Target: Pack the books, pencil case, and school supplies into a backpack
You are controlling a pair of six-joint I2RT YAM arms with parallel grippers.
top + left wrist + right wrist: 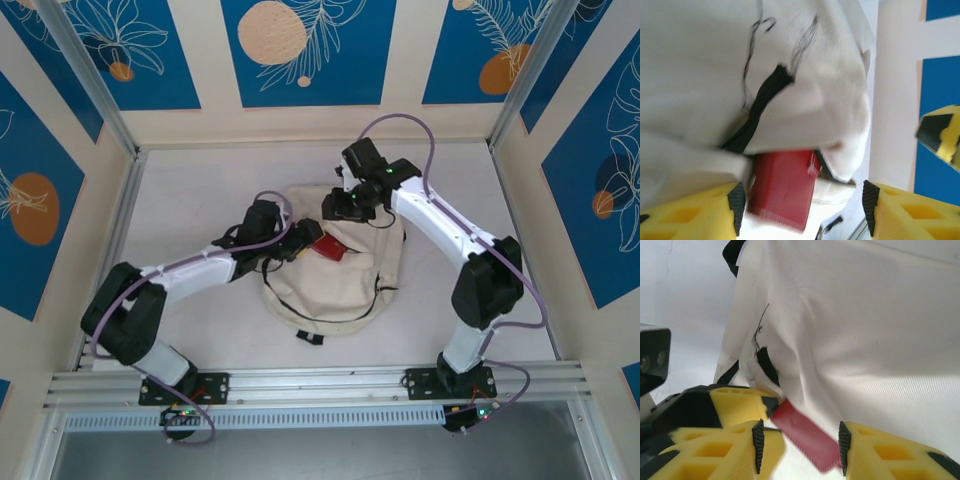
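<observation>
Left claw [802, 205] and right claw [800, 445] both gape, straddling a red item [782, 185] (poking from the backpack [340, 290]), neither pinching it.

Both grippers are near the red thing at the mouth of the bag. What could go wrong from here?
The flat red rectangular item is only partly inside the cream canvas backpack; with both the left gripper and right gripper open, it may slide out. The two grippers are close together and could collide.
</observation>
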